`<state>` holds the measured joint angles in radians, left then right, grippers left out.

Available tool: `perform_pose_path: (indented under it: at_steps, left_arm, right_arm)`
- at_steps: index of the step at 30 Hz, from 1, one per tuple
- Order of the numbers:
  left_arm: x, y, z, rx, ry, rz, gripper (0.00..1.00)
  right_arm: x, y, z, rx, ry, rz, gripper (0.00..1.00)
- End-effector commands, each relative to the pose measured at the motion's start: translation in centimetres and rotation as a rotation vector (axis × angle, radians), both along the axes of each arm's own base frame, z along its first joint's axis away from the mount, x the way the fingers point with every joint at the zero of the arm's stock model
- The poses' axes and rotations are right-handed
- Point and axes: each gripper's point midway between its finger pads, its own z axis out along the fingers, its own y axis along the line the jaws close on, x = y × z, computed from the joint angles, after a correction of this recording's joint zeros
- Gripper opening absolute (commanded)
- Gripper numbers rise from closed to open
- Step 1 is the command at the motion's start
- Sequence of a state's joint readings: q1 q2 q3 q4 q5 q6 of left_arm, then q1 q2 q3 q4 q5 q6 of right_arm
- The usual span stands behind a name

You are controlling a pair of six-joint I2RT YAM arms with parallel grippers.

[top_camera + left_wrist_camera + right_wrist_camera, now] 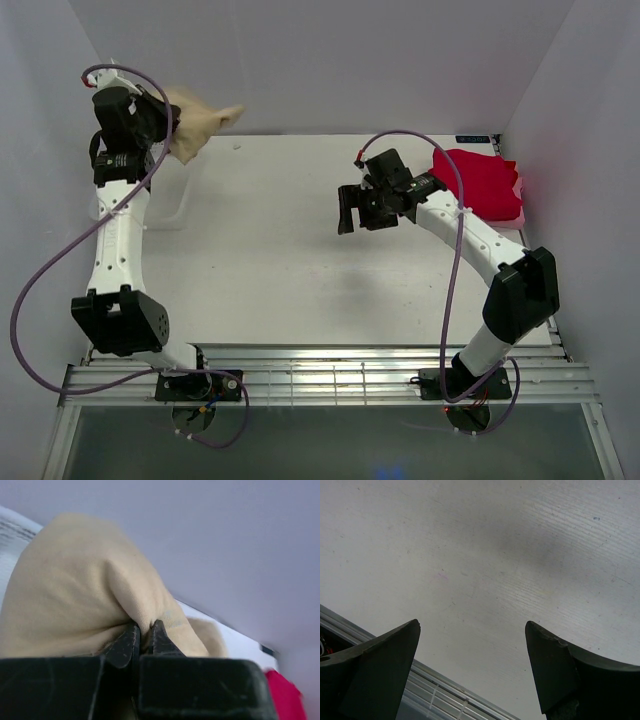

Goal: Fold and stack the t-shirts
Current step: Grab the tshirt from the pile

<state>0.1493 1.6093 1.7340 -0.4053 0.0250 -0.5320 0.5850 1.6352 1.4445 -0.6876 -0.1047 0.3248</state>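
At the far-left corner of the white table (300, 260), the tan t-shirt (205, 122) hangs bunched in the air, pinched tight by the left gripper (145, 635), while the red t-shirt (485, 180) lies heaped at the far right, with pink cloth under it. Looks like the carry before the fold. Next it wants spreading flat mid-table, with the right gripper (472, 625), jaws wide and empty, ready to help.
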Motion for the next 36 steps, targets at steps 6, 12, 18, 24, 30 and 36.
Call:
perform_pose_path:
  at_steps: [6,12,18,24,30,36]
  left_arm:
    - [-9.1,-12.8,-5.5,-0.213,0.128,-0.454,0.0]
    - [-16.3,-17.4,-11.1,-0.324,0.283,-0.601,0.0]
    - [-19.4,-20.9,-14.6,-0.292,0.423,-0.7,0.0]
    - [-20.1,-30.1,-15.6,-0.22,0.502,-0.963,0.0]
    - [-20.3,-36.0,-23.5,-0.093,0.7,-0.988,0.53]
    - [-17.2,-35.5,-21.6,-0.006,0.616,-0.876,0.98]
  right_arm:
    - [-0.5,-0.4,2.5,0.0,-0.061,-0.007,0.91]
    - [-1.9,-2.1,2.0,-0.031,-0.046,-0.054,0.91]
    - [-3.1,-2.9,1.9,-0.027,-0.038,-0.071,0.91]
    - [-3.5,-3.4,2.0,-0.029,-0.041,-0.085,0.91]
    - [-3.7,-3.4,2.3,-0.031,-0.051,-0.071,0.9]
    - [-3.2,-3.5,3.8,-0.038,-0.122,-0.064,0.9]
